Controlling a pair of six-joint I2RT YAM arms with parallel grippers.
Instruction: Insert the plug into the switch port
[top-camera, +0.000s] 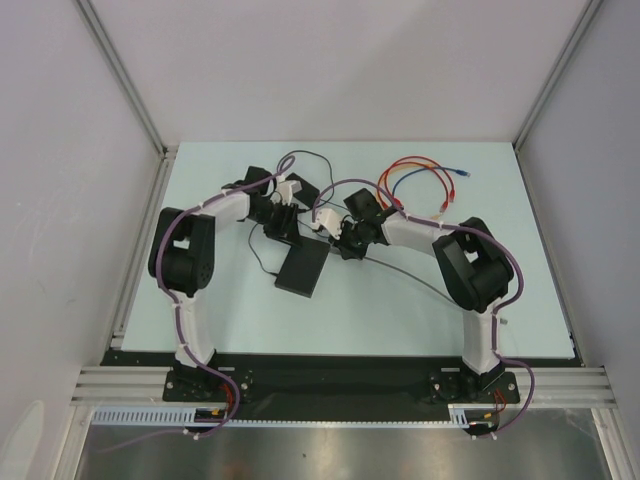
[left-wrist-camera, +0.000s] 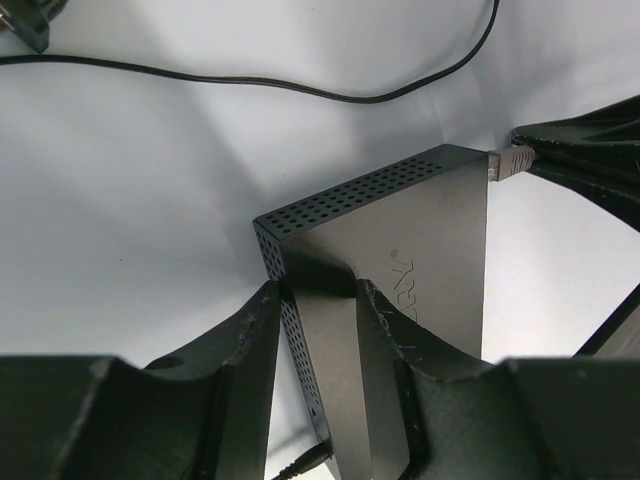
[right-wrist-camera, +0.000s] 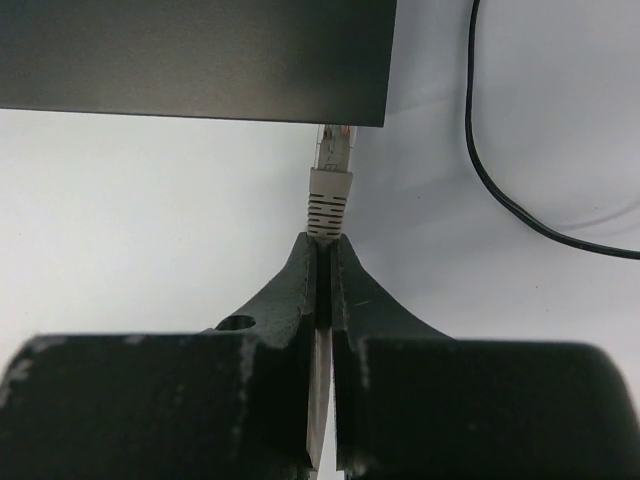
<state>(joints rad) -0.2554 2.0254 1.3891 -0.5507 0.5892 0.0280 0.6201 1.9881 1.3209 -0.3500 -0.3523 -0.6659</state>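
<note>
Sideways, the plug (right-wrist-camera: 330, 185) is pointing left at the switch's (top-camera: 303, 270) right edge at mid-bench (top-camera: 420, 300). Its long axis is lying in line with the right gripper (right-wrist-camera: 322, 245), which is pinching its grey cable (right-wrist-camera: 318, 420). The left gripper (left-wrist-camera: 318, 300) is part open at the switch. Only the wrist views are showing the plug's tip meeting that edge.

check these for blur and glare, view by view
top view: even, soft light, glare on the metal strip at the bottom; left wrist view: left claw blurred up close, sheen on the box; right wrist view: plug sharp, right claw dark and soft
</note>
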